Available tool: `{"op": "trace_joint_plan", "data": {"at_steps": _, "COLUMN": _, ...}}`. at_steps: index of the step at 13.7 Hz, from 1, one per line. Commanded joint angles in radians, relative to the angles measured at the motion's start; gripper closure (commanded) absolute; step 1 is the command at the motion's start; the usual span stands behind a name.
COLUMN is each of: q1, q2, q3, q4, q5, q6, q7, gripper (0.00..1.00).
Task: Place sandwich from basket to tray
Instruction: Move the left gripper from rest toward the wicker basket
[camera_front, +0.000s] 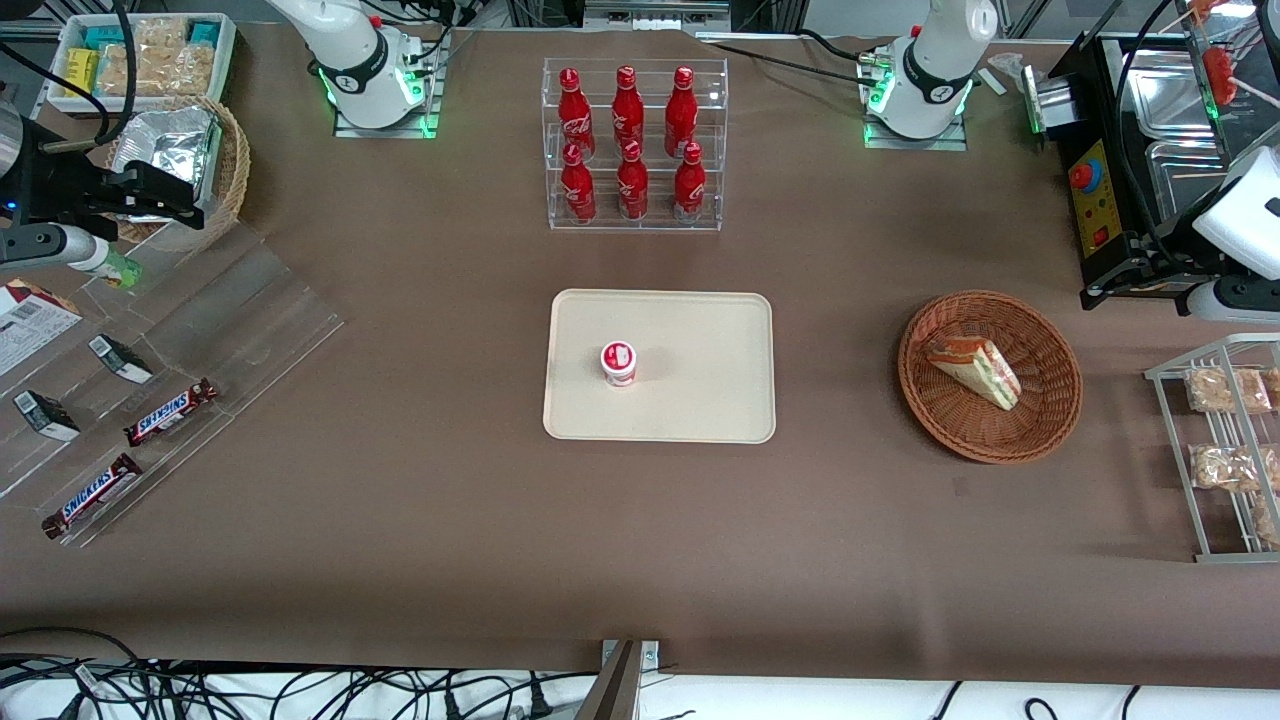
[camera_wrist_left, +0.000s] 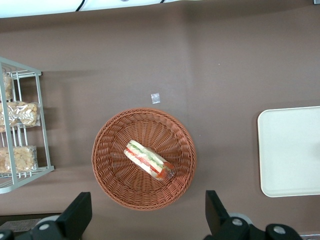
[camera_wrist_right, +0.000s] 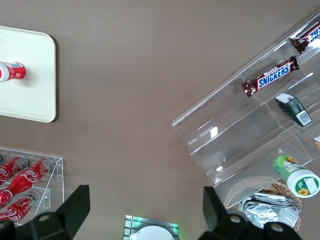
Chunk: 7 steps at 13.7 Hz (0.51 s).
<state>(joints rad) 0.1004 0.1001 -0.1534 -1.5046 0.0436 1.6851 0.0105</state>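
Observation:
The sandwich (camera_front: 973, 370) is a clear-wrapped wedge with red and green filling. It lies in the round reddish-brown wicker basket (camera_front: 1050, 420) toward the working arm's end of the table. The cream tray (camera_front: 700, 380) lies flat at the table's middle, apart from the basket. My left gripper (camera_front: 1125, 283) is held high, farther from the front camera than the basket and touching nothing. In the left wrist view the gripper (camera_wrist_left: 145, 220) is open wide and empty, with the sandwich (camera_wrist_left: 149, 160), the basket (camera_wrist_left: 115, 175) and a tray end (camera_wrist_left: 290, 150) all in sight below it.
A small red-and-white cup (camera_front: 619, 362) stands on the tray. A clear rack of red bottles (camera_front: 632, 145) stands farther from the front camera than the tray. A wire rack of snack packets (camera_front: 1225, 440) stands beside the basket. A black machine (camera_front: 1095, 200) stands near the gripper.

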Motion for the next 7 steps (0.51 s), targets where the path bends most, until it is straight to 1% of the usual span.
{"op": "trace_joint_plan", "data": {"at_steps": 1, "q1": 0.004, "q2": 0.000, "q3": 0.001, "q4": -0.003, "q5": 0.002, "q6": -0.002, "q7": 0.020, "gripper": 0.00}}
{"op": "trace_joint_plan", "data": {"at_steps": 3, "q1": 0.007, "q2": 0.006, "q3": 0.008, "q4": -0.003, "q5": 0.002, "q6": -0.010, "q7": 0.017, "gripper": 0.00}}
{"op": "trace_joint_plan", "data": {"at_steps": 4, "q1": 0.025, "q2": 0.025, "q3": 0.008, "q4": -0.005, "q5": 0.002, "q6": -0.012, "q7": 0.008, "gripper": 0.00}}
{"op": "trace_joint_plan", "data": {"at_steps": 7, "q1": 0.041, "q2": 0.059, "q3": 0.009, "q4": -0.041, "q5": 0.005, "q6": 0.005, "q7": -0.067, "gripper": 0.00}}
